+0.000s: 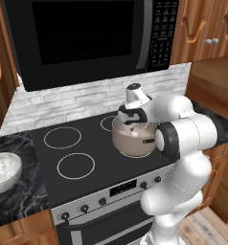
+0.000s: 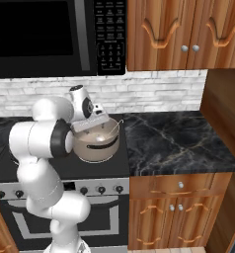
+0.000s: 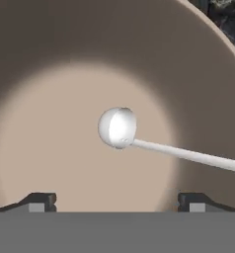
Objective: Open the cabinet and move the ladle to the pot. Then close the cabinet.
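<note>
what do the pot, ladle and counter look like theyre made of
Pot: probably metal, matte grey-brown, smooth walls with a soft sheen and a thin rim. Ladle: likely steel, pale silvery, with a soft highlight on the bowl. Counter: looks like polished black marble or granite, with pale veins running across it.

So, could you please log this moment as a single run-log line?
gripper: open, above pot | ladle: lying inside pot, released | pot: on stove | cabinet: door open
</note>
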Robot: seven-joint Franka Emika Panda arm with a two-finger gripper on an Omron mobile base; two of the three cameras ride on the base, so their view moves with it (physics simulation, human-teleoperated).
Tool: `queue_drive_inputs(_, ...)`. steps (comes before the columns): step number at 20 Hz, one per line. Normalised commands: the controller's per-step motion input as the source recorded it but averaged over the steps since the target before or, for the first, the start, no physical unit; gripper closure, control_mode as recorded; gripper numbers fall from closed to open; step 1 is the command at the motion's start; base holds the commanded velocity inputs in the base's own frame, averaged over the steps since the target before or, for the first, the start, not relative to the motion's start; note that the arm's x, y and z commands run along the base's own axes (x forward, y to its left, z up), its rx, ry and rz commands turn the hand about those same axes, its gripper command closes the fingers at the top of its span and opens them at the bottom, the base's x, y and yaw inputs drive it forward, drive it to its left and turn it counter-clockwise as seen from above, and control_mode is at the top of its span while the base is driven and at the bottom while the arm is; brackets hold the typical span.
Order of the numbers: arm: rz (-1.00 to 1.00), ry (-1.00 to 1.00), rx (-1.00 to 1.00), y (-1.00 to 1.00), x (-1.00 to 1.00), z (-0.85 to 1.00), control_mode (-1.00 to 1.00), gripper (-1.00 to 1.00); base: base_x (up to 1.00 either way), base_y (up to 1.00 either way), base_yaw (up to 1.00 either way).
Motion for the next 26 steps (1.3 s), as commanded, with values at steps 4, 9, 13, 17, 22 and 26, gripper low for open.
queue_drive_inputs(4, 0.00, -0.08, 0.00, -0.07, -0.55, 0.24, -1.00, -1.00, 0.00, 0.00, 0.00)
queue_drive_inputs(9, 0.00, -0.09, 0.00, -0.01, -0.56, 0.50, -1.00, -1.00, 0.00, 0.00, 0.00)
queue_drive_inputs(13, 0.00, -0.08, 0.00, 0.00, -0.55, 0.67, -1.00, -1.00, 0.00, 0.00, 0.00)
queue_drive_inputs(17, 0.00, -0.09, 0.00, -0.06, -0.65, 0.56, -1.00, -1.00, 0.00, 0.00, 0.00)
queue_drive_inputs(22, 0.00, -0.07, 0.00, -0.01, -0.67, 0.49, -1.00, -1.00, 0.00, 0.00, 0.00)
queue_drive_inputs(26, 0.00, -0.08, 0.00, -0.08, -0.77, 0.56, -1.00, -1.00, 0.00, 0.00, 0.00)
